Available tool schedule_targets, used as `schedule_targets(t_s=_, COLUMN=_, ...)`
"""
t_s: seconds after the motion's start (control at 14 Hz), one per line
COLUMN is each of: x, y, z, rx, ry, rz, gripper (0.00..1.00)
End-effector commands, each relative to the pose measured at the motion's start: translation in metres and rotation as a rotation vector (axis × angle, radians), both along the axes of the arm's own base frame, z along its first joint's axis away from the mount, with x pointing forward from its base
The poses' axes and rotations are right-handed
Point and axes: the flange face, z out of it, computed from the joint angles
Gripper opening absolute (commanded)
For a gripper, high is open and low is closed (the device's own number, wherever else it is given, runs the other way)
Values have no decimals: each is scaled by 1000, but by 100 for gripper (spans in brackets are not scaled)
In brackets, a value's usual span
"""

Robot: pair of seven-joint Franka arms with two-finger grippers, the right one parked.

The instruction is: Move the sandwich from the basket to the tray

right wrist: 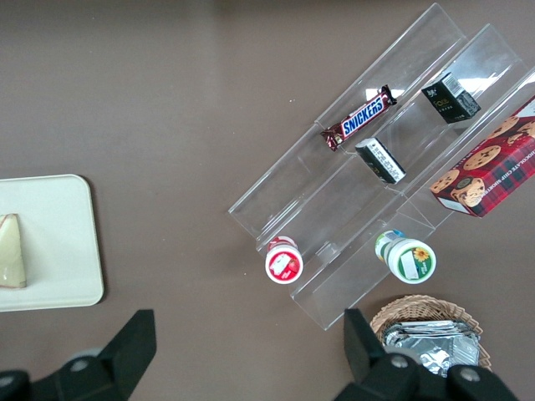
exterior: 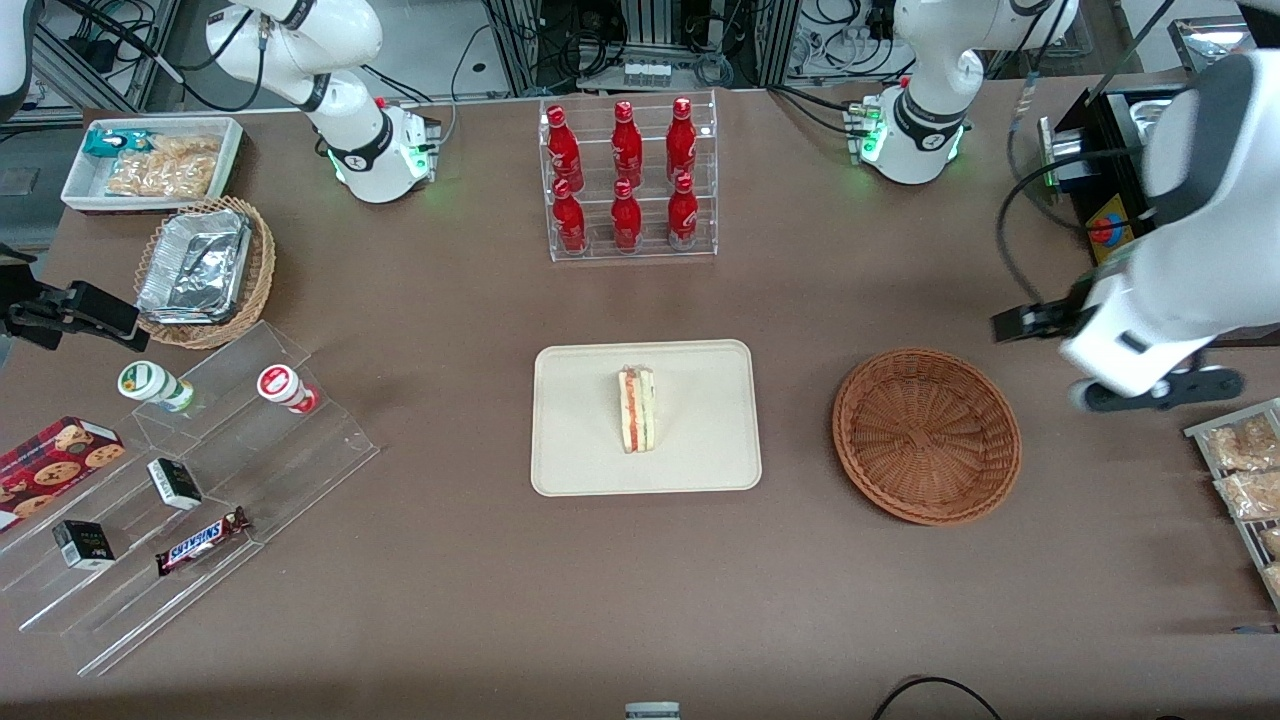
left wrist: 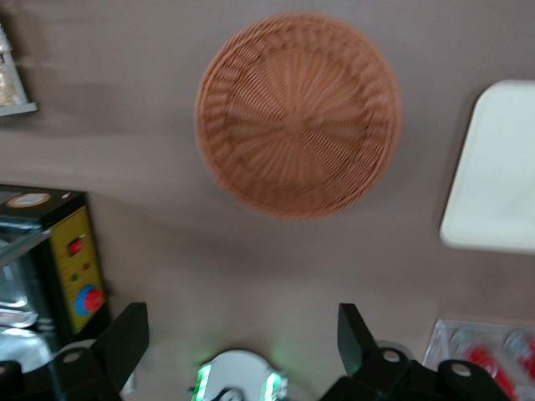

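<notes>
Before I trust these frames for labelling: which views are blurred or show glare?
Left wrist view: soft all over, the basket weave smeared; open claw empty above the table. Front view: sharp, sandwich crisp on the tray. Right wrist view: sharp, glare on the acrylic steps.

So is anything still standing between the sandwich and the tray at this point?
No. The sandwich already lies on the tray, and the basket is empty. The left end effector is open, holds nothing, and hovers above the table toward the working arm's end, beside the basket.
</notes>
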Motion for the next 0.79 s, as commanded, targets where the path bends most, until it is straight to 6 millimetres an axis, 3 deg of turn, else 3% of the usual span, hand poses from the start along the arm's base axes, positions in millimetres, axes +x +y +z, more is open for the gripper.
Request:
schedule_targets(t_s=0.0, x=-38, y=4, z=29, rx=-17, ry=43, rz=-43, gripper=100)
schedule_targets(t_s=0.14, x=-51, y=14, z=42, rx=-27, ry=38, rz=-23, gripper=100)
schedule_targets(t_s=0.36, x=-73, y=22, z=39, rx=-24, ry=-3, rz=-11, gripper=100)
schedule_targets(t_s=0.71, x=-77, y=7, z=39, rx=-20, ry=-26, rz=-45, gripper=100)
